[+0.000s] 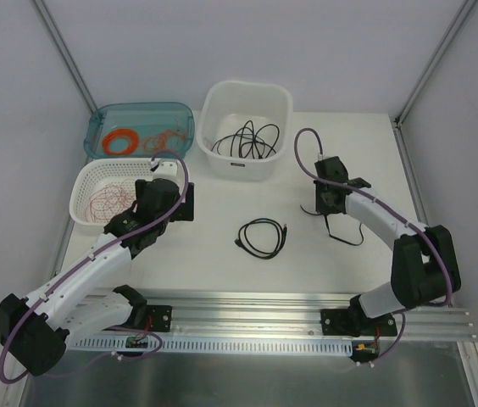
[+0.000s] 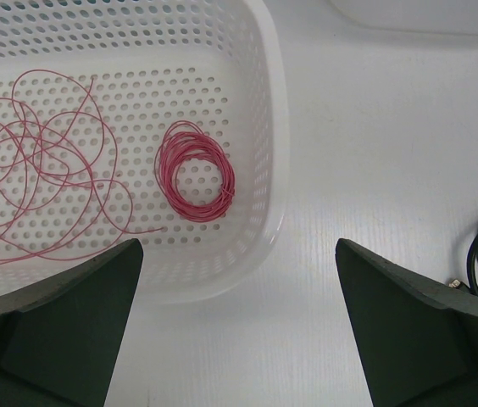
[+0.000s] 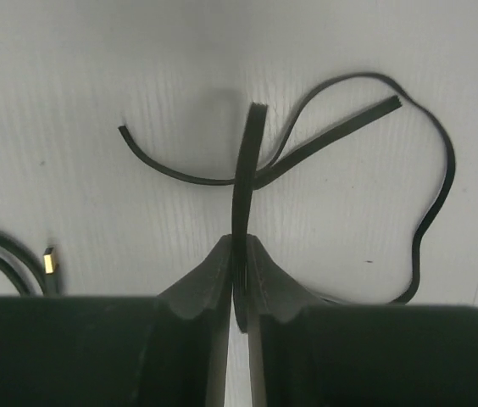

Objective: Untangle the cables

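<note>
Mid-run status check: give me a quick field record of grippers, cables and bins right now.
left gripper: open, empty, above white basket rim
right gripper: shut on flat black cable, above table
table: coiled black cable, apart from both grippers
white basket: loose pink wire, neat pink coil
white tub: loose black cables
teal bin: orange rings

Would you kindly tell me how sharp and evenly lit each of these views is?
Top external: sharp, evenly lit. Left wrist: basket sharp, left fingers dark and slightly soft. Right wrist: right fingers blurred close up; black cable sharper, casting a faint shadow.
</note>
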